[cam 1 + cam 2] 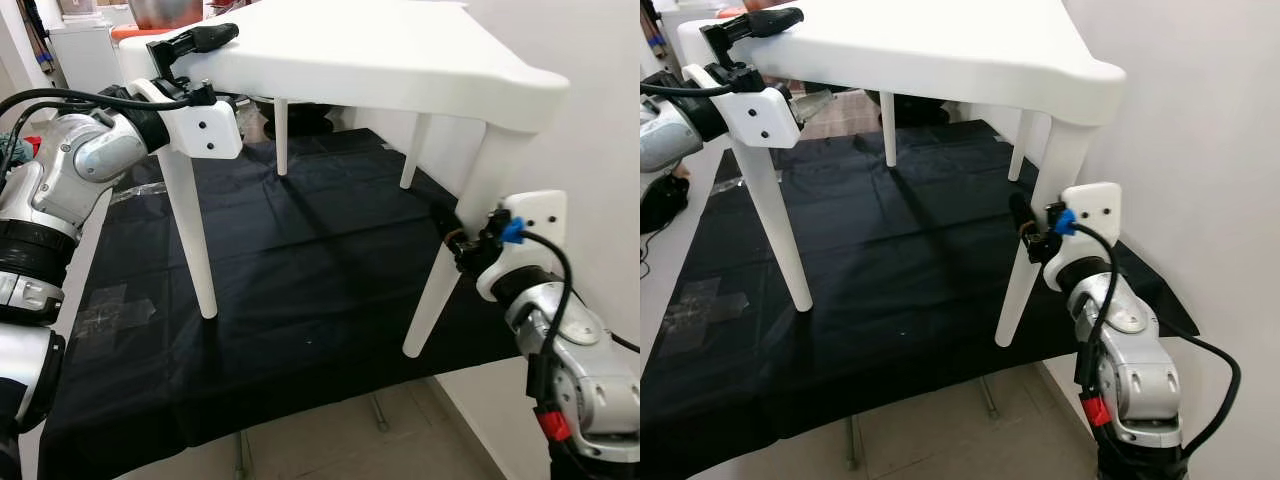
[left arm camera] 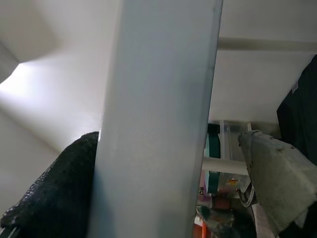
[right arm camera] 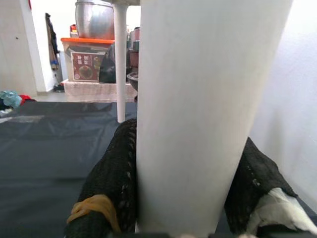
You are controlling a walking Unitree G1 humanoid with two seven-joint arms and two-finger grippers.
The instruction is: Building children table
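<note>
On black cloth (image 1: pixel 280 290) — white table (image 1: pixel 380 50) standing upright. Left gripper (image 1: pixel 195 65) reaches up, pinching tabletop corner by near-left leg (image 1: pixel 190 240). Right gripper (image 1: pixel 1025 230) stretched forward, clamped round near-right leg (image 1: pixel 1035 240). Box label in right wrist view — unreadable.

**Four lenses on one small table**

My two head cameras look forward and down, sharing the white table (image 1: pixel 400 50) on the black cloth (image 1: pixel 300 300). My left wrist camera sits hard against the table's edge, looking up under the tabletop. My right wrist camera faces a leg (image 3: pixel 198 114) close up, level, across that cloth.
</note>
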